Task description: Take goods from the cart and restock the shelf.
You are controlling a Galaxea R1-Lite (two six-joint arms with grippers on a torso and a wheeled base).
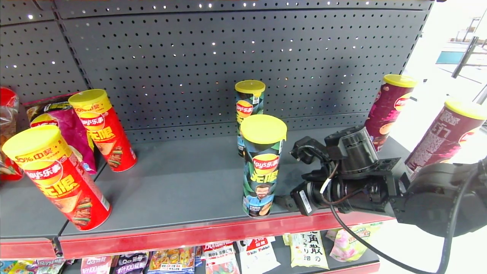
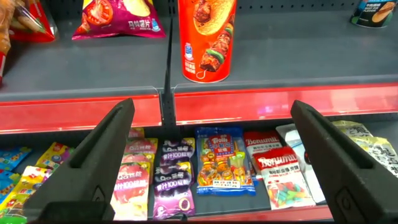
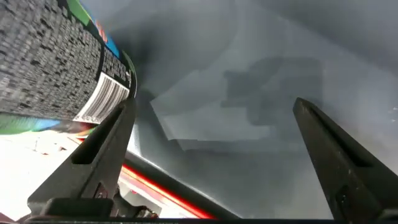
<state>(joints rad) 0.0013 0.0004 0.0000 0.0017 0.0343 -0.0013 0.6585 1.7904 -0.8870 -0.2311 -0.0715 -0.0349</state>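
The green-and-black chip canister [image 1: 263,167] is standing upright near the front edge of the shelf [image 1: 182,179], its yellow lid on. It is hiding the lower half of a second green-and-black canister [image 1: 249,101] standing behind it at twelve o'clock.

The right hand [image 3: 211,112] is sitting low at three o'clock of the front canister, by its base. Its fingers are spread wide and holding nothing, with bare shelf showing between them. The canister is lying just beside one finger [image 3: 109,146]; whether they are touching is hard to tell. In the head view the wrist is covering most of the fingers.

Six canisters are standing on the shelf:
- two green-and-black
- two red canisters [image 1: 104,129] [image 1: 57,179] at nine o'clock
- two maroon canisters [image 1: 390,106] [image 1: 443,133] at two o'clock, the nearer one's base hidden behind the arm

One purple chip bag [image 1: 68,125] is leaning behind the red pair.

The left hand [image 2: 212,106] is also gaping wide and empty, facing the shelf's red front edge [image 2: 249,102] and the sweet packets [image 2: 224,162] lying below it.
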